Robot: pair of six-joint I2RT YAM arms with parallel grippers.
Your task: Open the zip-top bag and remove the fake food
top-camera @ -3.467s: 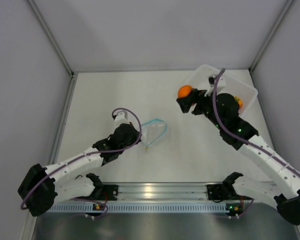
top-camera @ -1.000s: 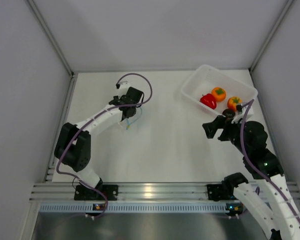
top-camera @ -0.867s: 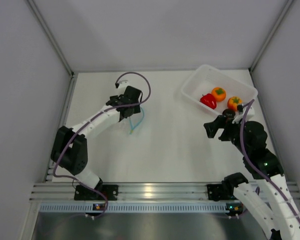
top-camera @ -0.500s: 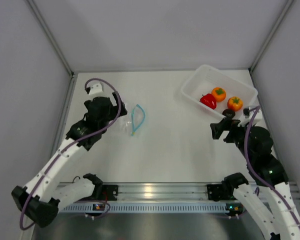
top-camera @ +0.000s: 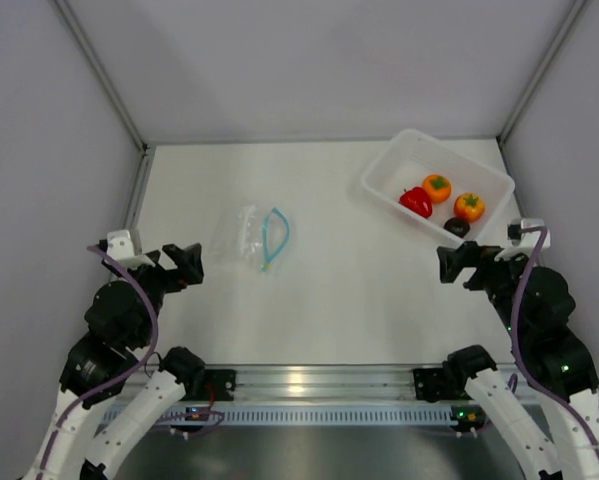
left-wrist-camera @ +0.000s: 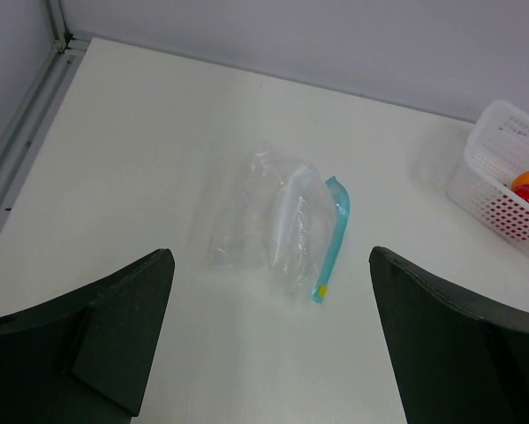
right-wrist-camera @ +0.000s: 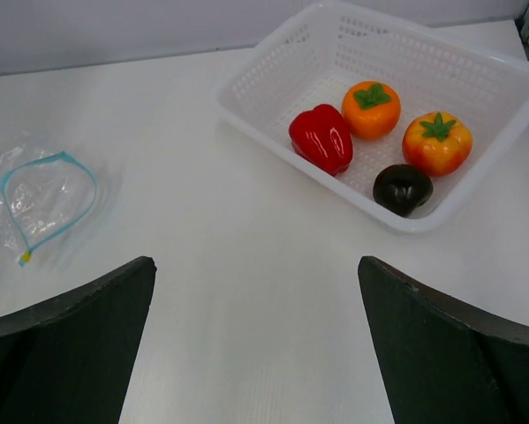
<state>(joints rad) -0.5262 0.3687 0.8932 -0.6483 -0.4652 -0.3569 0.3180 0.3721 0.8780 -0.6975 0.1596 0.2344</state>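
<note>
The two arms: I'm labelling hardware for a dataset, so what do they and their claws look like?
Both the left arm and right arm have white links with bulky black joints and a looping purple cable each. The left claw and right claw are black, with two broad, flat, wedge-shaped fingers.

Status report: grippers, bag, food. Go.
Left gripper and right gripper: jaws open, empty. Zip-top bag on table, mouth open, empty. Fake food, all four, in white basket. Nothing in the way.
</note>
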